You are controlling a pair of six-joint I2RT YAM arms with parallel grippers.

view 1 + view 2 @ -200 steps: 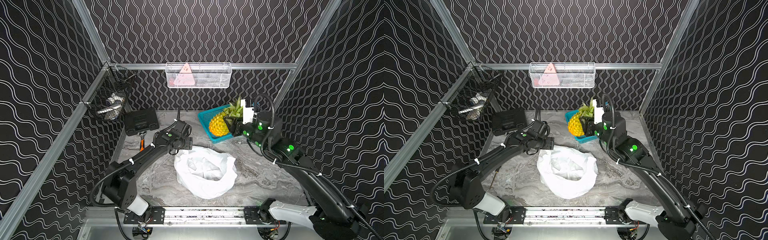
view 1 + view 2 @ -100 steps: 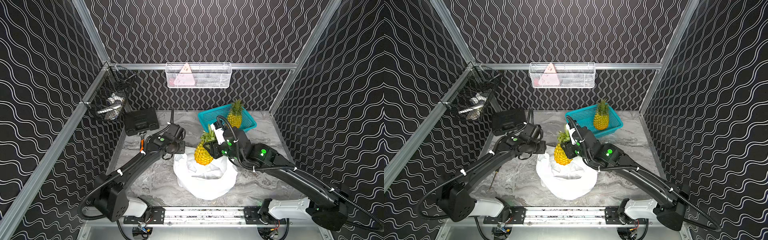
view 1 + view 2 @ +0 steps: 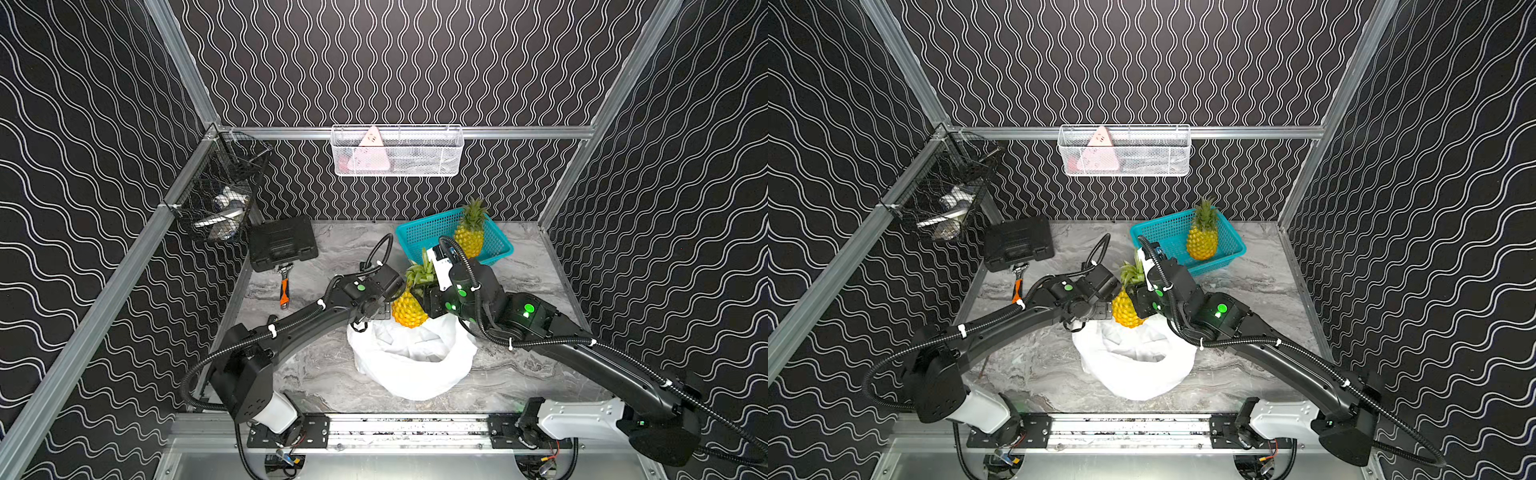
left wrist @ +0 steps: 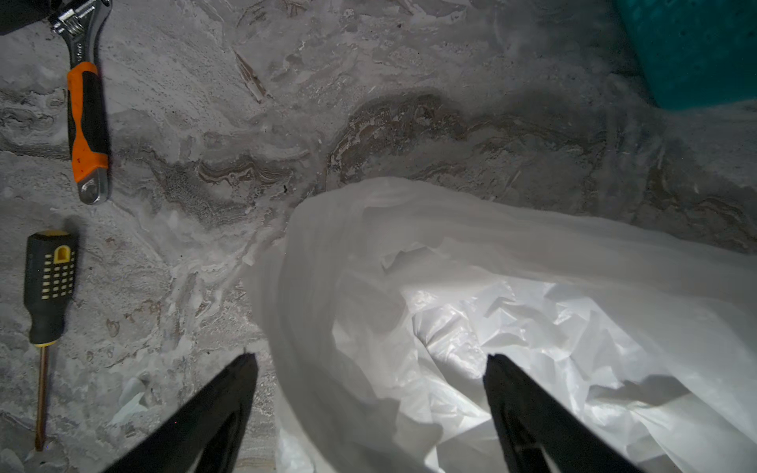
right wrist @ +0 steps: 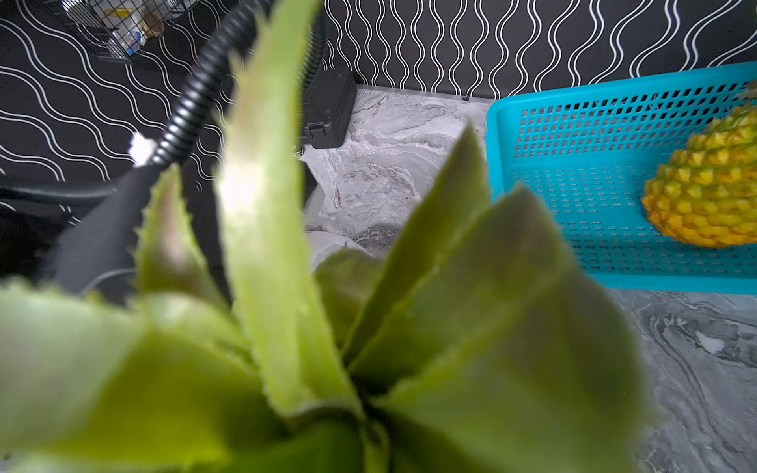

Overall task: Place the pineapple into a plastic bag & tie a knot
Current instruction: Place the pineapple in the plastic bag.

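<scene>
The yellow spiky pineapple with a green crown [image 3: 409, 311] is hanging, gripped by the right gripper [image 3: 424, 296], over the far rim of the thin white plastic bag [image 3: 415, 374], whose mouth is risking to fold under it, as the left gripper [image 4: 370, 357] is gaping open, holding nothing.

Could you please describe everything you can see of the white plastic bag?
The thin white crinkly plastic bag sits slumped on the grey marbled table, mouth open upward, walls creased and slightly translucent, nothing seen inside. The open left pincer straddles its rim, one finger outside, one over the inside. The yellow pineapple with green crown, held by the right pincer, hangs above its far rim.
</scene>
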